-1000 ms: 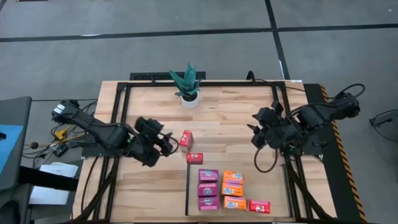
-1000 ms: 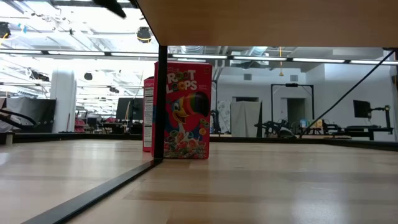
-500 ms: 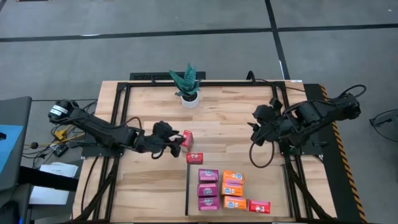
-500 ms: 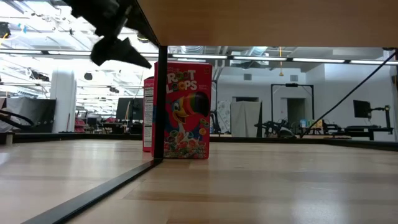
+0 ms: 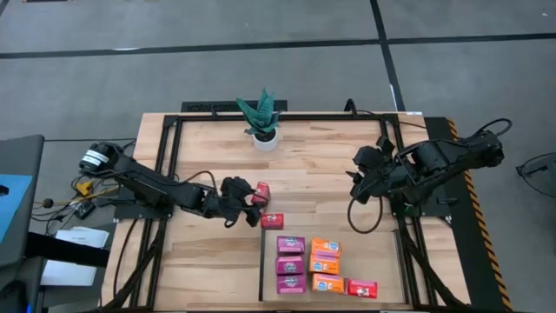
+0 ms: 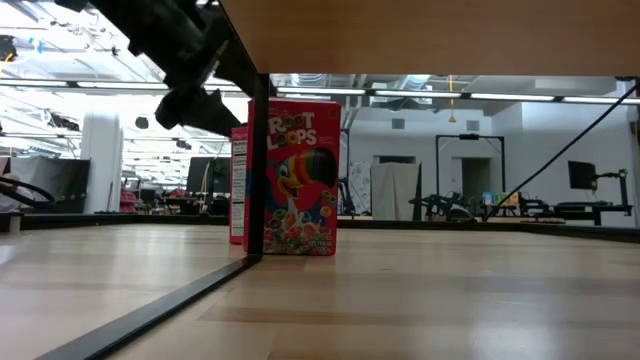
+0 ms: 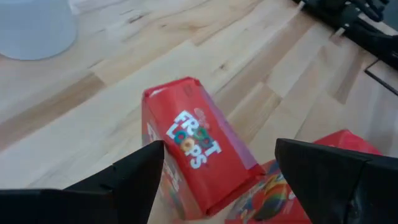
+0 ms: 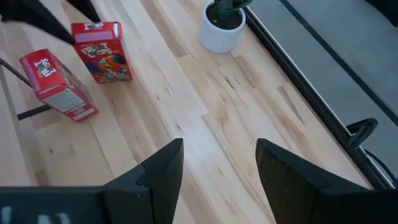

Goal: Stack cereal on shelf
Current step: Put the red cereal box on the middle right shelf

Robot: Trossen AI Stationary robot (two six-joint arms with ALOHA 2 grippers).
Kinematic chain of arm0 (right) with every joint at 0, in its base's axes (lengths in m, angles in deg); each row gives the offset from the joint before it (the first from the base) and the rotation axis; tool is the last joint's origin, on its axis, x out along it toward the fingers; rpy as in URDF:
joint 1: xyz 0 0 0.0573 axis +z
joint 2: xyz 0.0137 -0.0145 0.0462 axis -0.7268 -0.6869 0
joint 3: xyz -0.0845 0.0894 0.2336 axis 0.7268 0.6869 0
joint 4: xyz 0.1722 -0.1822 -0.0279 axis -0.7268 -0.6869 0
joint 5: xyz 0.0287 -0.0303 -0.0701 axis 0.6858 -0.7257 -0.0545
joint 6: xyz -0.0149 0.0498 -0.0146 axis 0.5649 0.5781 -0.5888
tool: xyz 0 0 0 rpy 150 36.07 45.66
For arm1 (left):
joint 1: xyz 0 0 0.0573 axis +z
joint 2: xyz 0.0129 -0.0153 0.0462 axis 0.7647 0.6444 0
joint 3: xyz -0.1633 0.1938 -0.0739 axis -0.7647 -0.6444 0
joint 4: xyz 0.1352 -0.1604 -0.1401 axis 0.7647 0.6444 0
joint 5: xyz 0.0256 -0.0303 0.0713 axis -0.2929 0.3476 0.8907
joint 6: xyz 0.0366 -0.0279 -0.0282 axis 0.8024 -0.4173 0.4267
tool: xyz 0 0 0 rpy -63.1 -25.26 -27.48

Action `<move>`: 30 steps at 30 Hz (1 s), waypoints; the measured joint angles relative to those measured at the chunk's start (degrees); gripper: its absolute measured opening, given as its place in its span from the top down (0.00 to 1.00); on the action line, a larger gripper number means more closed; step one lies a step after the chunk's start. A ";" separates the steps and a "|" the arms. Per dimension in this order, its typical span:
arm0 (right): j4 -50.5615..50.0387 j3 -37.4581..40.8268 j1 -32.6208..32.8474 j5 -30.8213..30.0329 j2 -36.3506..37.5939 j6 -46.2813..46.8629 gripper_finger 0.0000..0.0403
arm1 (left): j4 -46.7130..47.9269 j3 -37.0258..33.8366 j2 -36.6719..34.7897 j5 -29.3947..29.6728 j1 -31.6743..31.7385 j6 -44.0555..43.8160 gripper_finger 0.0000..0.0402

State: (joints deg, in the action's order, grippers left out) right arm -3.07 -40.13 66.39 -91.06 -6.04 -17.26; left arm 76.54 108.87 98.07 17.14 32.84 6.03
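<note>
A red cereal box [image 5: 261, 193] [image 7: 193, 155] stands upright on the tabletop, left of centre. My left gripper [image 5: 248, 197] [image 7: 219, 146] is open, one finger on each side of this box, and I see no touch. It shows at the upper left in the low view [image 6: 205, 100]. A second red box [image 5: 272, 221] [image 6: 300, 180] stands just beyond the shelf's far left corner. On the shelf [image 5: 382, 261] lie three purple boxes [image 5: 290, 264], three orange boxes [image 5: 326, 265] and one red box [image 5: 362, 288]. My right gripper [image 5: 354, 187] [image 8: 219, 149] hangs open above the table's right side.
A potted green plant [image 5: 263, 122] [image 8: 221, 25] stands at the table's far edge. Black frame rails [image 5: 169, 156] run along the table's left and right sides. Bare wood lies between the two arms.
My left gripper has come down and moved toward the table's right edge, up to the standing red box; in the low view it has dropped into the picture from above. The boxes have kept their places.
</note>
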 joint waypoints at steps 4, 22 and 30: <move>0.16 0.00 0.00 0.81 -0.01 0.12 0.44 | 0.15 0.33 2.19 -0.05 0.00 -2.05 0.26; 1.26 0.00 0.00 1.47 0.00 0.15 0.44 | 4.66 0.33 3.75 0.50 0.33 -7.10 0.37; 2.97 0.00 0.00 1.50 -0.01 -0.41 0.44 | 3.74 0.33 3.56 -1.07 0.33 -7.12 0.53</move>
State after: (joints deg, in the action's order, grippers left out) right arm -0.10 -40.13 66.39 -89.55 -6.06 -17.67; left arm 80.28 109.19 101.63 16.07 33.17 -1.10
